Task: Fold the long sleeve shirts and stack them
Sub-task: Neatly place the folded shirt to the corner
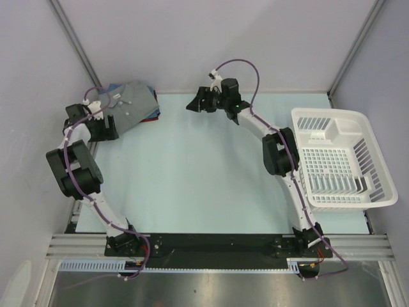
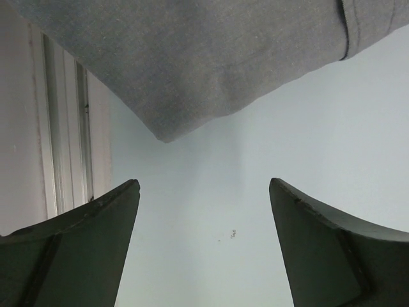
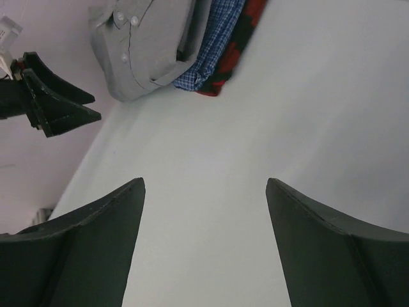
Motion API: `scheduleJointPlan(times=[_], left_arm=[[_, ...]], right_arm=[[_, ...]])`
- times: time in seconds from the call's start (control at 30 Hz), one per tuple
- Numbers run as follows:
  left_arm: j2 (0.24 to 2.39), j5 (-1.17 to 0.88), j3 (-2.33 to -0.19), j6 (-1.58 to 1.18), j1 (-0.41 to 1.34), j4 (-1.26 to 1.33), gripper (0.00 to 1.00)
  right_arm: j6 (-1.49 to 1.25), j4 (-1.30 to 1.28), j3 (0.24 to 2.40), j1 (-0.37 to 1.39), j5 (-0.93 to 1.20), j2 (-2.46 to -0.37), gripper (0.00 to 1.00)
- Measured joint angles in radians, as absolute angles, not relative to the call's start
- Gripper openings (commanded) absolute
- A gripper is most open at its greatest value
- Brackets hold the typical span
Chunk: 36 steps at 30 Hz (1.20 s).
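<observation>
The long sleeve shirts lie folded in one stack (image 1: 135,101) at the table's far left corner. The plain grey shirt (image 3: 144,48) is on top, with the blue checked one (image 3: 214,45) and the dark red one (image 3: 241,35) showing under its edge. My left gripper (image 1: 108,131) sits just in front of the stack, open and holding nothing. In the left wrist view the grey shirt (image 2: 211,57) hangs ahead of the left gripper (image 2: 204,185), apart from it. My right gripper (image 1: 193,104) is to the right of the stack. The right gripper (image 3: 204,182) is also open and holds nothing.
A white slatted plastic basket (image 1: 326,114) stands at the table's right edge beside the right arm. Grey walls close in the back and both sides, with a metal rail (image 2: 61,128) along the left wall next to the stack. The pale tabletop (image 1: 204,173) lies between the arms.
</observation>
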State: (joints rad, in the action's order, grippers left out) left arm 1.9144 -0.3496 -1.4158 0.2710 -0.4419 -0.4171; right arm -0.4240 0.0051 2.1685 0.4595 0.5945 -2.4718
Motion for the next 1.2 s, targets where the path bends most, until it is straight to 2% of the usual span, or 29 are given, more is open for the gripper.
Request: scheduleJointPlan(times=[0.17,0.47,0.6,0.7,0.77,0.8,0.87,0.9,1.0,1.2], left_arm=[[1.917,-0.313,-1.402,0.287,-0.437,-0.363,0.87],[1.964,-0.201,-1.325,0.345,-0.381,-0.225,0.90],[2.002,-0.157,-1.313,0.385,-0.348,-0.163,0.88],[2.011,-0.120,-1.303,0.413,-0.331,-0.104,0.81],[2.022,-0.094,-1.303,0.429,-0.323,-0.066,0.69],[2.027,-0.081,-1.304,0.432,-0.321,-0.050,0.59],[2.033,-0.057,-1.304,0.447,-0.321,-0.030,0.50],[2.034,-0.048,-1.304,0.455,-0.324,-0.027,0.42],[2.035,-0.030,-1.304,0.474,-0.332,-0.028,0.29],[2.035,-0.020,-1.321,0.509,-0.345,-0.068,0.11]], right_arm=[[-0.552,0.069,2.195,0.504,0.601,-2.574,0.82],[-0.580,0.109,2.075,0.513,0.617,-2.561,0.83],[-0.574,0.102,2.035,0.488,0.617,-2.543,0.83],[-0.571,0.102,2.017,0.474,0.617,-2.521,0.82],[-0.567,0.102,2.004,0.464,0.617,-2.505,0.83],[-0.566,0.102,1.998,0.460,0.618,-2.497,0.82],[-0.564,0.102,1.986,0.454,0.618,-2.481,0.82],[-0.563,0.102,1.982,0.452,0.618,-2.476,0.82],[-0.560,0.103,1.968,0.450,0.619,-2.460,0.82],[-0.557,0.103,1.960,0.446,0.624,-2.457,0.81]])
